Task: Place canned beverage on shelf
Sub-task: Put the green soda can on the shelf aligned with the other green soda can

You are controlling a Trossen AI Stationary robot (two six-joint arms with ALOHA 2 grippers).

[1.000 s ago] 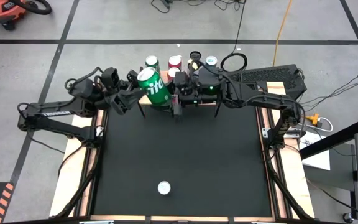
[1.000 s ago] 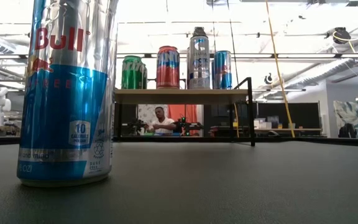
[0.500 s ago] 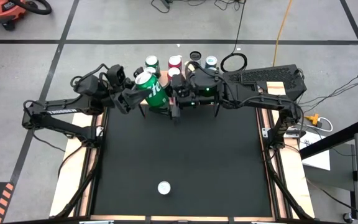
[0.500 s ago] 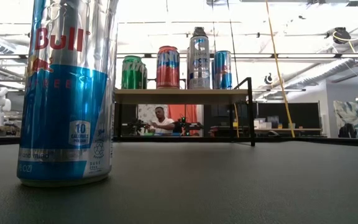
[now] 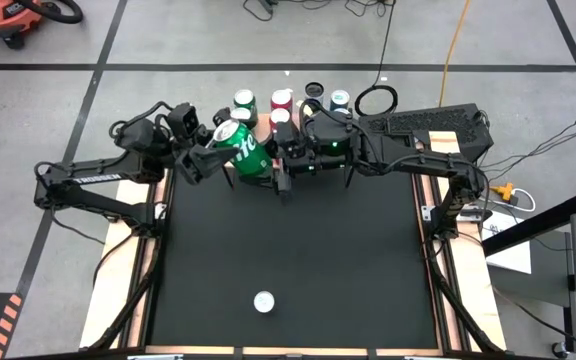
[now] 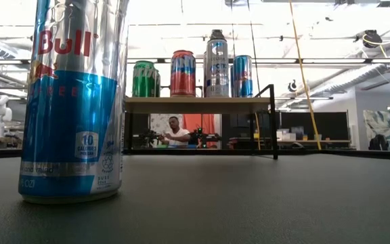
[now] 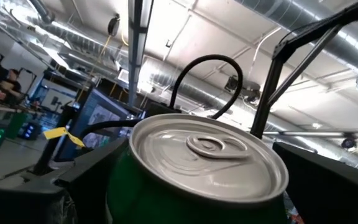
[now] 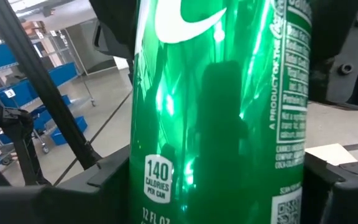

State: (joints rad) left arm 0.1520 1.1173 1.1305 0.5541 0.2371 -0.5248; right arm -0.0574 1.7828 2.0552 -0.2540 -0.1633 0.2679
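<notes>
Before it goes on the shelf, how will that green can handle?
The green can has a glossy, rounded wall, so it may slip or twist in the right gripper, where it sits tilted. Its tab looks unopened, so it is probably full: heavy and stiff. Laid on its side, it would likely roll.

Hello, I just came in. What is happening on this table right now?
Two robot arms meet at the far edge of the table. The right gripper holds a green can, tilted, beside the small wooden shelf, where at least six cans already stand. The left gripper, open, sits at the can's top end. A blue-and-silver can waits near the front edge.
</notes>
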